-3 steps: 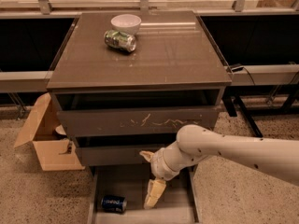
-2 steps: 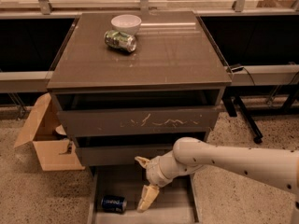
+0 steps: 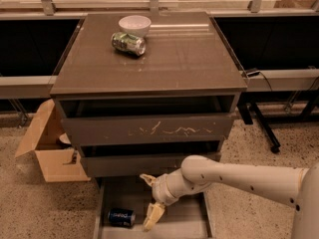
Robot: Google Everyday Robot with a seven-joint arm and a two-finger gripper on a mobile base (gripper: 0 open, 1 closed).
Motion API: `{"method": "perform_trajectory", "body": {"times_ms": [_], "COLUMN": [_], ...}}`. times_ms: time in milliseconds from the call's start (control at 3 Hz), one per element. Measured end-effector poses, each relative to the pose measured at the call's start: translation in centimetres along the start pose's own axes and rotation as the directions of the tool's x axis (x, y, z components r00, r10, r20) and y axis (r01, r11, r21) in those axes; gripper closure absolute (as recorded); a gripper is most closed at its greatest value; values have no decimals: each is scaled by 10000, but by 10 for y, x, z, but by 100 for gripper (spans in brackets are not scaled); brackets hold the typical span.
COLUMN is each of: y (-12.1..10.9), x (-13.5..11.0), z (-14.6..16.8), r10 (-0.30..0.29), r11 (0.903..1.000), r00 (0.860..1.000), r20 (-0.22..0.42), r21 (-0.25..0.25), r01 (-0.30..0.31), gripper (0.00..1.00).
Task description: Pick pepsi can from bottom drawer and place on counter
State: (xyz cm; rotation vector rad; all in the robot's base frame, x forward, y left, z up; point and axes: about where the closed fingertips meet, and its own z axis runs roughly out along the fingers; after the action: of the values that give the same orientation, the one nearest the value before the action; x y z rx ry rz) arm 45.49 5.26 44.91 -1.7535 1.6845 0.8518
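The pepsi can (image 3: 121, 217) is blue and lies on its side at the left of the open bottom drawer (image 3: 185, 219). My gripper (image 3: 150, 198) hangs over the drawer, just right of the can and slightly above it, with its cream fingers spread apart and nothing between them. The arm reaches in from the right. The counter (image 3: 164, 63) is the glossy grey-brown top of the cabinet, above the two scratched drawers.
A green and silver can (image 3: 128, 43) lies on its side at the back left of the counter, next to a white bowl (image 3: 134, 24). An open cardboard box (image 3: 50, 151) stands on the floor left of the cabinet. A black table leg (image 3: 261, 126) is at the right.
My gripper has moved left over the bottom drawer, closer to the pepsi can. The can has not moved.
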Motion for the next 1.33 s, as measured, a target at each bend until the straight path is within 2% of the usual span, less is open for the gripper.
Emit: {"method": "perform_trajectory", "body": {"times_ms": [333, 667, 1333], "y": [-3, -8, -9], "x": [18, 41, 69], "z": [25, 62, 142], "r10": [260, 470, 899], "r11": [9997, 9989, 9948], "r00": [9995, 9989, 9954], "r20": [-186, -24, 343], "r21": [10, -24, -522], "r01": [-259, -470, -880], "gripper": [0, 0, 0]}}
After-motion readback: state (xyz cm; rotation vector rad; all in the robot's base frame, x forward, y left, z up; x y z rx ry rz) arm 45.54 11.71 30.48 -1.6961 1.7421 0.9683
